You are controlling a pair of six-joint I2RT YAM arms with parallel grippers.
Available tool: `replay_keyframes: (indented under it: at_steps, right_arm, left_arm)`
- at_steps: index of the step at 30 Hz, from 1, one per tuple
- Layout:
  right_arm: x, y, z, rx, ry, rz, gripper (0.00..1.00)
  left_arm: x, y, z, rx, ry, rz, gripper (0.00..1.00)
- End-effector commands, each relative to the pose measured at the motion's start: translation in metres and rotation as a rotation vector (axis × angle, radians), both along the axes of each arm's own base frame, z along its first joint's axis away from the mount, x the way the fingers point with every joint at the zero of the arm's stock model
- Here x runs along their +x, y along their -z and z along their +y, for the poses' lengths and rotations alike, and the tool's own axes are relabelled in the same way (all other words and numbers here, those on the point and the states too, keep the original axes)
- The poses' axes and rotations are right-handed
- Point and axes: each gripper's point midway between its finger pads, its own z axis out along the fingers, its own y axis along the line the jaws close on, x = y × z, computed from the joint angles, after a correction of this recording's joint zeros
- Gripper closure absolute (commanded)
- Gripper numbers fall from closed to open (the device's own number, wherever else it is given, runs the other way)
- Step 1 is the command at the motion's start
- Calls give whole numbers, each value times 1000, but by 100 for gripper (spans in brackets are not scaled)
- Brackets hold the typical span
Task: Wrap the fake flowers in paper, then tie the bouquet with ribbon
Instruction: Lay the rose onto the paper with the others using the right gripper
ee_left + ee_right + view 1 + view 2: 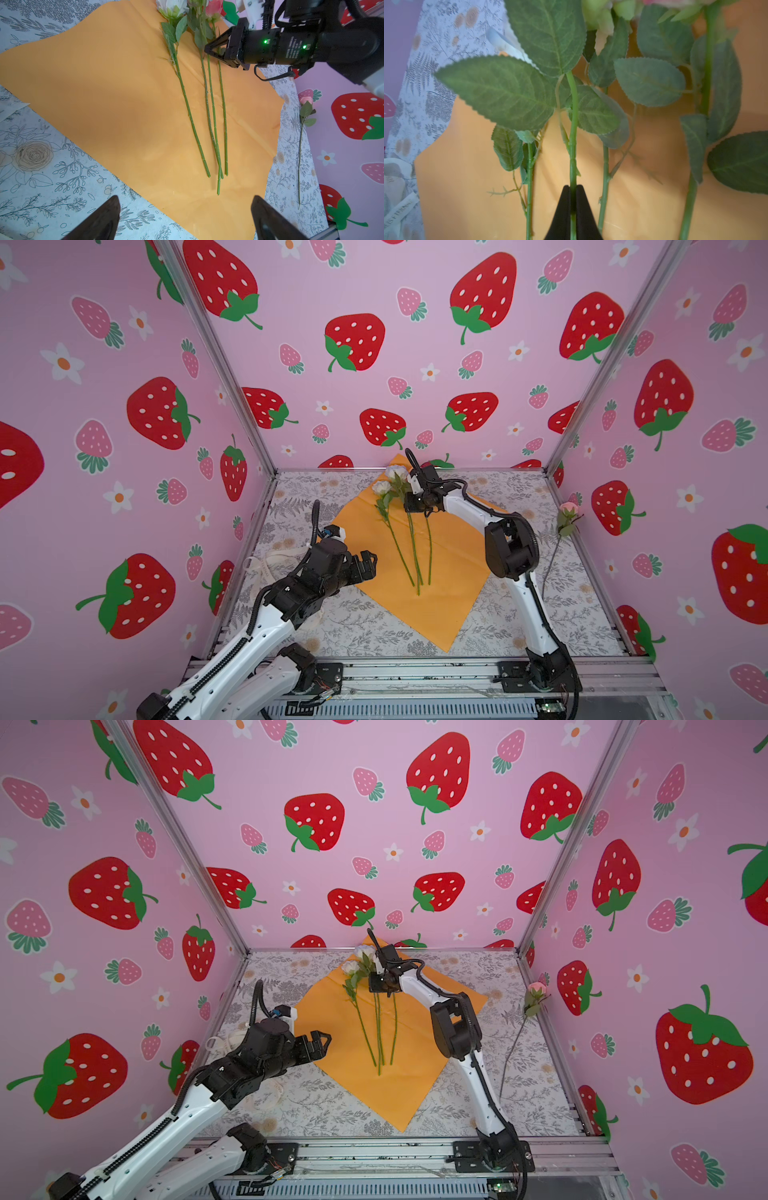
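Right gripper (572, 187) — fingers clamped on one rose stem (573, 135) over the orange wrapping paper (449, 572). Left gripper (368, 563) — jaws wide apart, at the paper's left edge.

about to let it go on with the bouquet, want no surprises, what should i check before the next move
1. Grip: ok, right end effector is shut on a thin green artificial-rose stem.
2. Free arm: ok, left end effector is open and empty.
3. All flowers on the sheet of orange wrapping paper: not ok, one pink artificial rose lies off it, far to the right.
4. Stems parallel: not ok, two middle stems cross.
5. Reach to the cream fabric ribbon: cannot tell, only partly visible.
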Motion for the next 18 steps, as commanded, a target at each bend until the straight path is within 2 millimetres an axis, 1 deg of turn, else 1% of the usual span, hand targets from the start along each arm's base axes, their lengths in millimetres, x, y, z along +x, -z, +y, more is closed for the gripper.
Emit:
replay_keyframes:
  at_steps: [1,3,6,9,12,14,15,17,18]
  right_arm:
    - [3,2,0,-26,19,-1,81]
    - [1,3,0,-31,8,-4,79]
    - [-2,-1,1,-27,-10,-2,75]
    - [-4,-14,-2,-24,-17,-16,72]
    - [-8,-32,-9,-26,-12,-45,69]
    - [-10,-48,-19,-25,10,-86,68]
    - [-10,-52,-25,-25,23,-101,67]
    - [-9,-72,-42,-15,65,-150,66]
    - [-11,-73,-56,-25,89,-150,65]
  left_arm:
    - [2,-3,-1,2,7,4,1]
    - [3,1,-3,1,11,16,1]
    - [5,6,-9,-12,31,32,1]
    - [7,6,-15,-22,52,42,1]
    - [7,7,-21,-34,78,50,1]
    - [8,8,-27,-52,98,59,1]
    - [8,9,-30,-61,107,64,1]
    - [10,12,-36,-80,120,75,1]
    - [9,14,-42,-102,143,92,1]
